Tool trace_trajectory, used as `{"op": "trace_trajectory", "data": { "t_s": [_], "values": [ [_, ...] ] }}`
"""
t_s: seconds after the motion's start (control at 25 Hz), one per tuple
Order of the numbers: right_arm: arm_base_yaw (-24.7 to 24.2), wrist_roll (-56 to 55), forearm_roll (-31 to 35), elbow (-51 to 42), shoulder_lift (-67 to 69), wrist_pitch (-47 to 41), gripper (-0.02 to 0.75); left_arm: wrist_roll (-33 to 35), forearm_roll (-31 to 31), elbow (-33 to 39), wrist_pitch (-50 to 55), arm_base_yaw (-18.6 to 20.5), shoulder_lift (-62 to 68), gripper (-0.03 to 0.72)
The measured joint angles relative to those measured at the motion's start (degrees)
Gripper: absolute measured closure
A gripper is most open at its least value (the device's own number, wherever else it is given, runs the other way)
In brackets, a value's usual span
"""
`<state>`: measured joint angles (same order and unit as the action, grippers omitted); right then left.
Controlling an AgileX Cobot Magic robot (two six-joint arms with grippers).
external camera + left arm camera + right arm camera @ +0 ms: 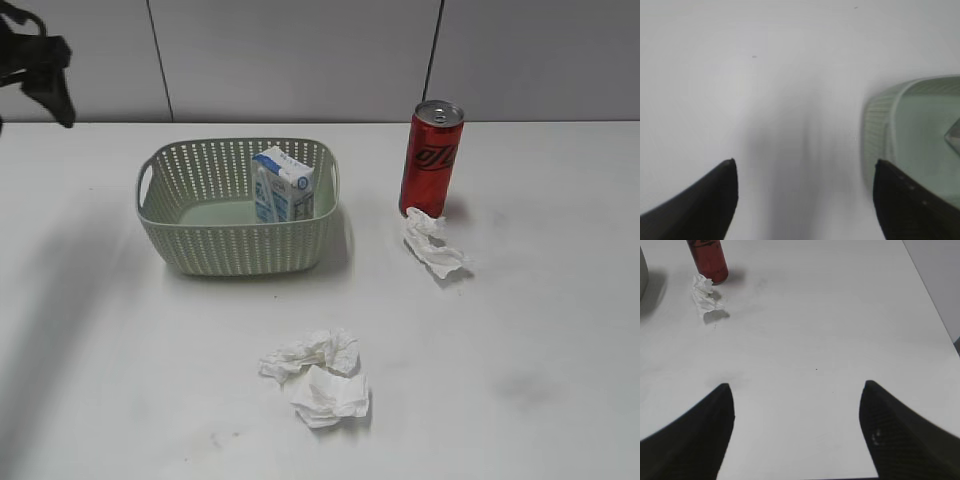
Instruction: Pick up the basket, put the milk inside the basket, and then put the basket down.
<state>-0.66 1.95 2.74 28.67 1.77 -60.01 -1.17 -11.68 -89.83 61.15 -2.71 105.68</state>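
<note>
The pale green basket (240,245) stands on the white table, left of centre. The white and blue milk carton (283,185) stands inside it near the right wall. My left gripper (42,75) hangs high at the upper left, apart from the basket. In the left wrist view it (805,167) is open and empty over bare table, with the basket (890,125) at the right edge. My right gripper (797,390) is open and empty over bare table; it is out of the exterior view.
A tall red can (430,158) stands right of the basket and also shows in the right wrist view (707,257). A crumpled tissue (432,243) lies in front of the can. Two more crumpled tissues (318,375) lie at the front centre.
</note>
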Motion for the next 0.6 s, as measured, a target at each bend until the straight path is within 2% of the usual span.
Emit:
{"op": "trace_trajectory", "data": {
  "t_s": [0.16,0.28,0.44,0.6],
  "values": [
    [0.0,0.0,0.0,0.0,0.0,0.0,0.147,3.0,5.0,0.0,6.2,4.6,-0.7,0.064],
    [0.0,0.0,0.0,0.0,0.0,0.0,0.147,4.7,7.0,0.0,8.2,6.6,-1.1,0.071],
    [0.0,0.0,0.0,0.0,0.0,0.0,0.148,6.1,6.8,2.1,8.3,7.3,-4.1,0.077],
    [0.0,0.0,0.0,0.0,0.0,0.0,0.148,7.4,5.7,9.0,8.3,7.2,-12.0,0.085]
  ]
}}
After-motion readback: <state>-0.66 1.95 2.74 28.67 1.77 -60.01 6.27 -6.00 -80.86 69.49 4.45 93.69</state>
